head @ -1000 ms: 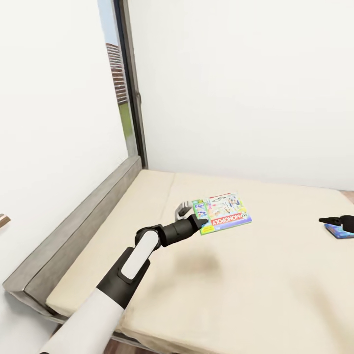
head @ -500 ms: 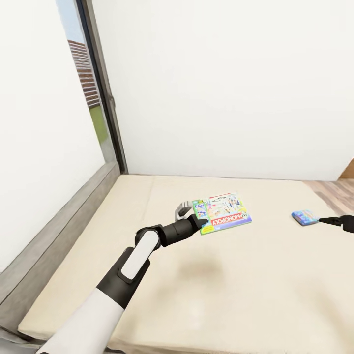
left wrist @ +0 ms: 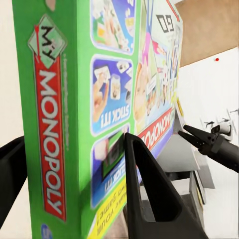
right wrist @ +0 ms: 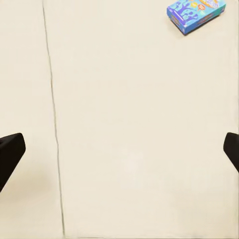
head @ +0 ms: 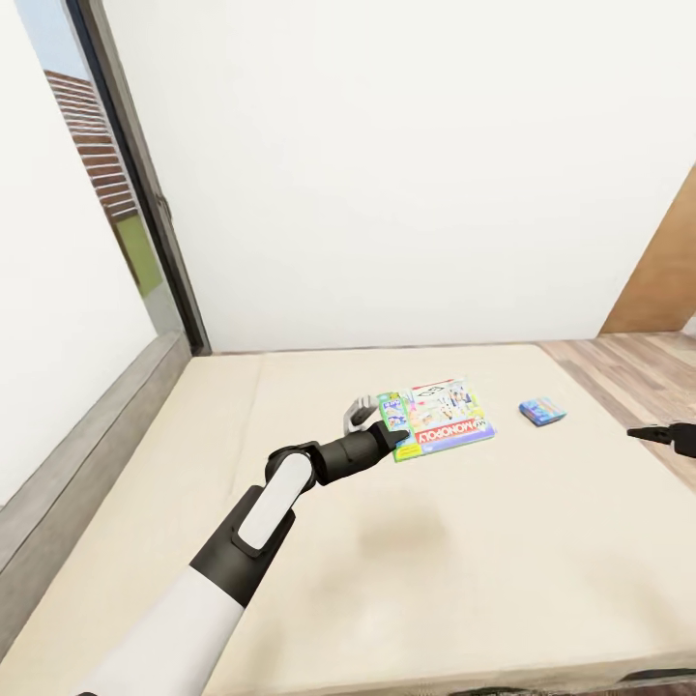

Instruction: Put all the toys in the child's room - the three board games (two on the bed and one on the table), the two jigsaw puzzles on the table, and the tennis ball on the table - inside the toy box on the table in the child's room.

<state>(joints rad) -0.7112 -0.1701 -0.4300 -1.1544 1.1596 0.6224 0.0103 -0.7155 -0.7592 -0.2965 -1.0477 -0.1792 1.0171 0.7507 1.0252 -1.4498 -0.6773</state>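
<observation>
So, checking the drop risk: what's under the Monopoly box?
The Monopoly box is clamped in the left gripper above the bare mattress, a soft shadow below. Its underside is hidden. The small blue box lies apart.

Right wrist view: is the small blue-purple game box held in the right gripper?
No. The small blue-purple game box lies on the beige mattress, apart from the open right gripper.

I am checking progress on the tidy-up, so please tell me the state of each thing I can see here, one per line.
Monopoly box: gripped at its edge, held up above the bed.
Blue game box: lying flat on the bed, untouched.
Left hand: shut on the Monopoly box.
Right hand: open, empty, over the mattress, apart from the blue game box.
</observation>
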